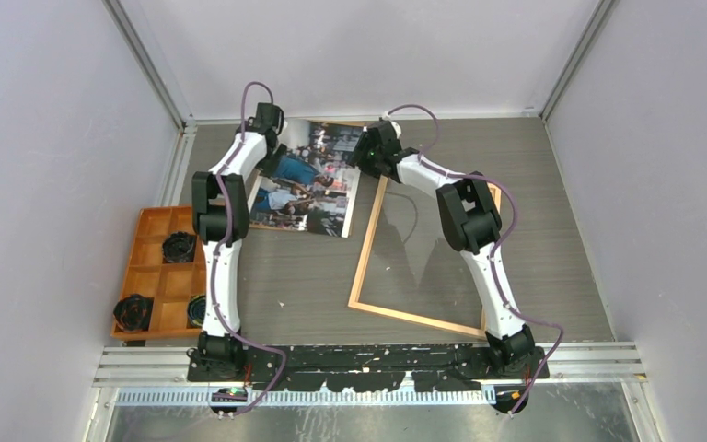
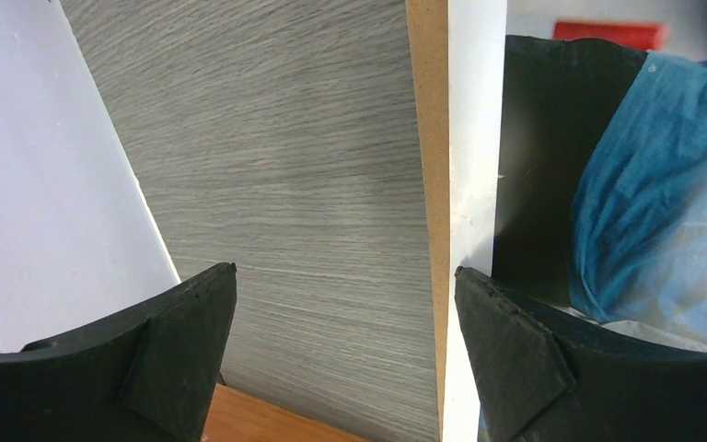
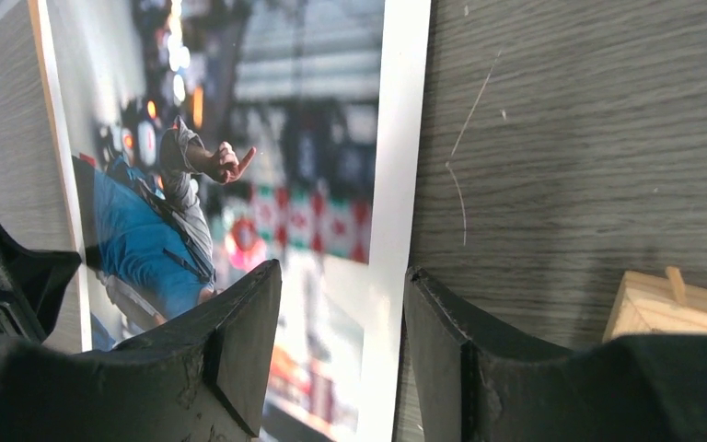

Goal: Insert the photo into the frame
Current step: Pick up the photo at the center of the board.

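The photo [image 1: 308, 180], a colourful crowd print with a white border, lies face up at the back of the table, left of centre. The frame [image 1: 368, 244] of thin light wood lies to its right, tilted. My left gripper [image 1: 272, 152] is open at the photo's left edge. In the left wrist view [image 2: 345, 313] its right finger [image 2: 515, 359] is over the white border [image 2: 474, 138]. My right gripper [image 1: 368, 152] is open at the photo's right edge. In the right wrist view [image 3: 341, 313] its jaws straddle the white border [image 3: 396, 184]. A frame corner [image 3: 672, 308] shows at the right.
A brown backing board edge [image 2: 430, 184] shows under the photo's left side. An orange compartment tray [image 1: 161, 267] holding black round parts sits at the table's left. White walls close in the back and both sides.
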{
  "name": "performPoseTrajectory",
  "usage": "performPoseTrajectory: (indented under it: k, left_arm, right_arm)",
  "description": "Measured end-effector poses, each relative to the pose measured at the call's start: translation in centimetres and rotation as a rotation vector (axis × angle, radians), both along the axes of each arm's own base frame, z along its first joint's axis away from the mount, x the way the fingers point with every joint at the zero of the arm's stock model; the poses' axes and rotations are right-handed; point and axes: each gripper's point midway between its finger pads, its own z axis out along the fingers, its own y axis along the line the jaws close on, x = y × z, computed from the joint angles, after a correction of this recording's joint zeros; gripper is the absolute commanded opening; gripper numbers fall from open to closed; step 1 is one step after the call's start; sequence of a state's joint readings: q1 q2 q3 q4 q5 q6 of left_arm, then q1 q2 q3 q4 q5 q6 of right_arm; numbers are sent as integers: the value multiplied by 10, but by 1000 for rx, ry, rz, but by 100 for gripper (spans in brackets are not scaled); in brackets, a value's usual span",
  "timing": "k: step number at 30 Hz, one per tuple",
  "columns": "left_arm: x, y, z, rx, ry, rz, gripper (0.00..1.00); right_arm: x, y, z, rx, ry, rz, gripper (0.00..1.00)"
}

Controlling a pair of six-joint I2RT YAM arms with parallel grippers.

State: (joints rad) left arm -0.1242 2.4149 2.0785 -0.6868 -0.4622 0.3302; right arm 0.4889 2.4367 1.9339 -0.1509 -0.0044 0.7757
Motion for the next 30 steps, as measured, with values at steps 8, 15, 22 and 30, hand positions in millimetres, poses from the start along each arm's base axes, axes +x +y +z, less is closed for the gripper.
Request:
performPoseTrajectory:
  k: [8, 15, 22, 30]
  left_arm:
    - [-2, 3, 0, 23, 8, -17, 91]
    - [-6, 5, 0, 38, 9, -35, 91]
    - [-8, 7, 0, 56, 10, -50, 91]
    - [-7, 7, 1, 63, 12, -60, 91]
  right_arm:
    - [-8, 5, 2, 45, -5, 26, 56]
    - [-16, 14, 14, 39, -33, 70, 56]
    - [-33, 39, 33, 44, -70, 144, 57]
    - [-44, 50, 30, 109, -85, 187, 36]
